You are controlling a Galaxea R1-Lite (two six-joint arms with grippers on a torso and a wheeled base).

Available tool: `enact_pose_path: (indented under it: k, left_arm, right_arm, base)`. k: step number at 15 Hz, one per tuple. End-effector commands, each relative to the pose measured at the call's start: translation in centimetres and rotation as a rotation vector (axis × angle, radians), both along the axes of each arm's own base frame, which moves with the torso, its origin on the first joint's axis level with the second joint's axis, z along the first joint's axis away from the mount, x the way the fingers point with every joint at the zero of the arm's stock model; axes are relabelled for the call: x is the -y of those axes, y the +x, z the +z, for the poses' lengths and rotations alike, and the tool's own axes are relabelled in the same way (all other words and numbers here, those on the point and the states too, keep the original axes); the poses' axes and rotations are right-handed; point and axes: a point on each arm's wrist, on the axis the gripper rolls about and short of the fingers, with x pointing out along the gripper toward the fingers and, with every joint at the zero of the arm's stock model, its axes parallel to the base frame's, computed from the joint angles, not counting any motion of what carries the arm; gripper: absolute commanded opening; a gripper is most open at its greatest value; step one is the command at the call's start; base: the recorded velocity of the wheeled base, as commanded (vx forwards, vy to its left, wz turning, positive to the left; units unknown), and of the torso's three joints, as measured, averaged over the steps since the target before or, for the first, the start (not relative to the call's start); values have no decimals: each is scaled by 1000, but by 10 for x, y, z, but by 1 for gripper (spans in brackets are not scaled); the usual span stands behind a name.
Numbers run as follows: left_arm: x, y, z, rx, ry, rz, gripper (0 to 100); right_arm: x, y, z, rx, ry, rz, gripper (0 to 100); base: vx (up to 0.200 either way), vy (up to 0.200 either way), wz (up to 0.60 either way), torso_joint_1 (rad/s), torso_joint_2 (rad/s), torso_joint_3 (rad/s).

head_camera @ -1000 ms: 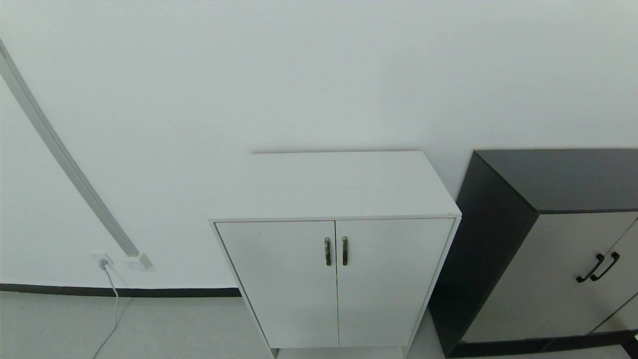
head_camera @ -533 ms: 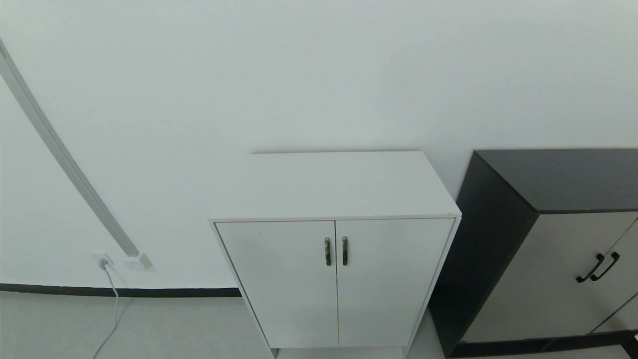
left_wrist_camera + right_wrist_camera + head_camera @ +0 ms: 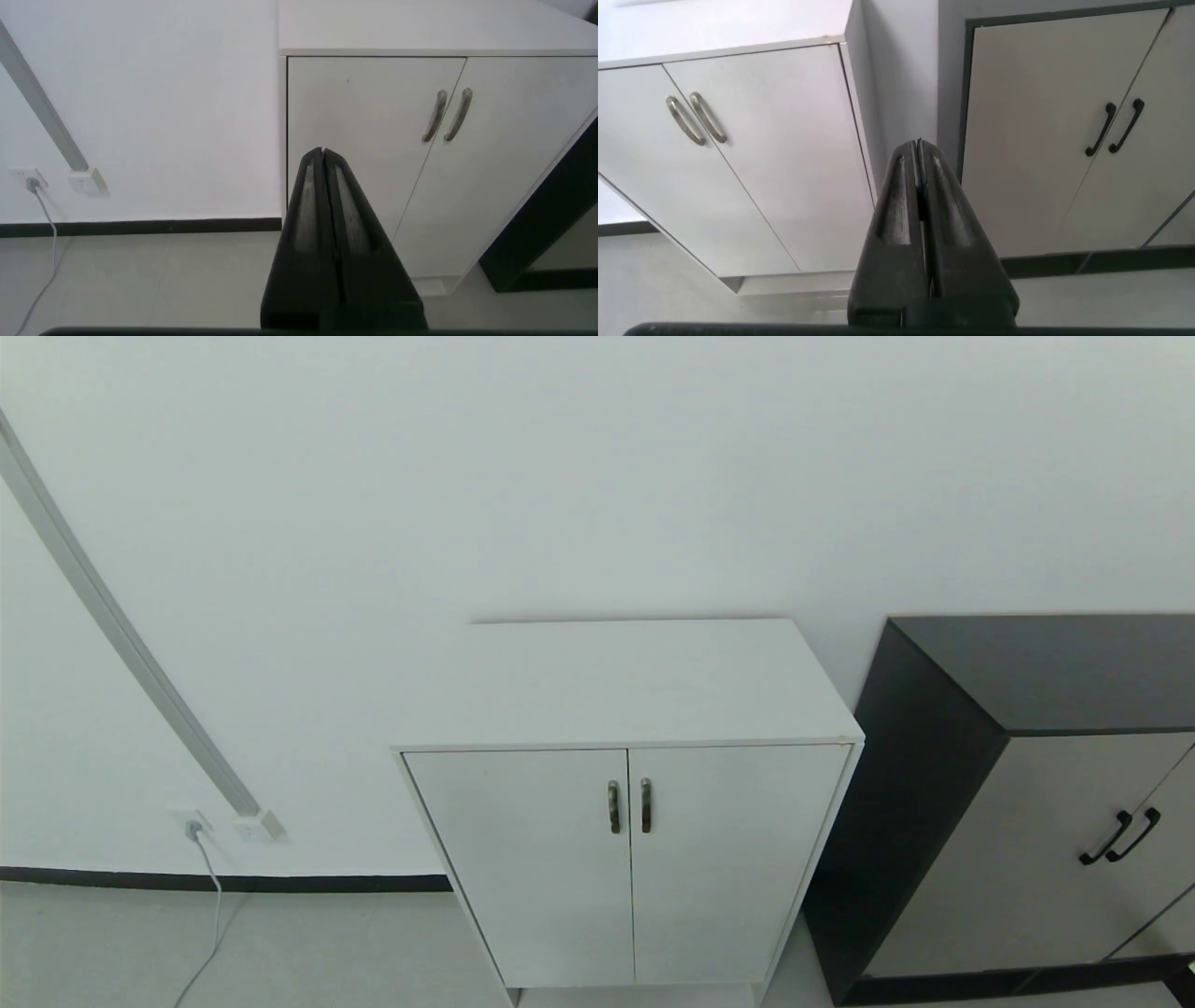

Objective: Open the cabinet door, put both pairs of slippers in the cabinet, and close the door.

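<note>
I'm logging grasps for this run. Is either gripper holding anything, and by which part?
Nothing is held. The left gripper and right gripper are both shut and empty, in front of the white cabinet, whose doors are closed.

The cabinet stands against the wall; a second cabinet sits just right of it, a socket well left.

A plain white wall fills the upper frame. At left a grey cable duct slants down to a socket with a cord. Black skirting edges the grey floor. A black cabinet stands at right.
</note>
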Motion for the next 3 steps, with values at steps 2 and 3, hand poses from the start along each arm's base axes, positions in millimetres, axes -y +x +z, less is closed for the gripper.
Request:
enact_pose_path:
  k: [2, 3]
  left_arm:
    - [0, 0, 0, -1, 0, 1, 0]
    - [0, 0, 0, -1, 0, 1, 0]
  right_arm:
    - [0, 0, 0, -2, 0, -1, 0]
    - [0, 0, 0, -2, 0, 1, 0]
  base:
    - [0, 0, 0, 0, 0, 0]
    - [0, 0, 0, 0, 0, 0]
